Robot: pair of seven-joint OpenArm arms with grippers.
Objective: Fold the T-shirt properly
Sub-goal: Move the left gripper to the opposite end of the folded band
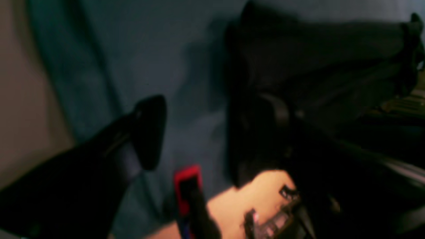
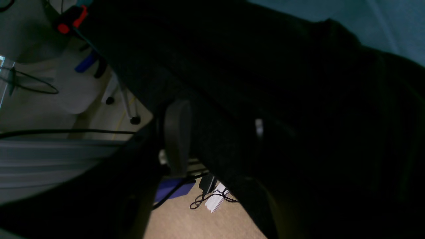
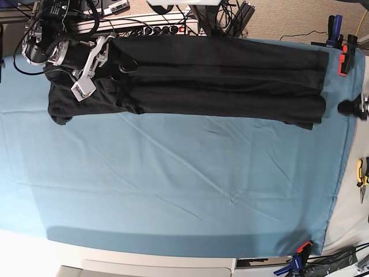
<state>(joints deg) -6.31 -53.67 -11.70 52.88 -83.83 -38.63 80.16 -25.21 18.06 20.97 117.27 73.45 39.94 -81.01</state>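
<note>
The dark T-shirt (image 3: 219,81) lies as a long folded band along the far edge of the teal cloth (image 3: 173,190). At its left end my right gripper (image 3: 122,63) is part open at a fold of the fabric. In the right wrist view the T-shirt (image 2: 265,83) fills most of the frame and presses against one finger (image 2: 177,136); the other finger is lost in the dark. My left gripper (image 3: 346,107) sits just off the band's right end. In the blurred left wrist view, my left gripper (image 1: 199,132) is open over teal cloth, the T-shirt (image 1: 315,59) beside it.
A red clamp (image 3: 344,60) pins the cloth's far right corner; in the left wrist view a red clamp (image 1: 187,186) shows too. More clamps (image 3: 300,254) hold the near right corner. Yellow pliers (image 3: 362,173) lie off the right edge. Cables and a power strip (image 3: 150,23) run behind the table.
</note>
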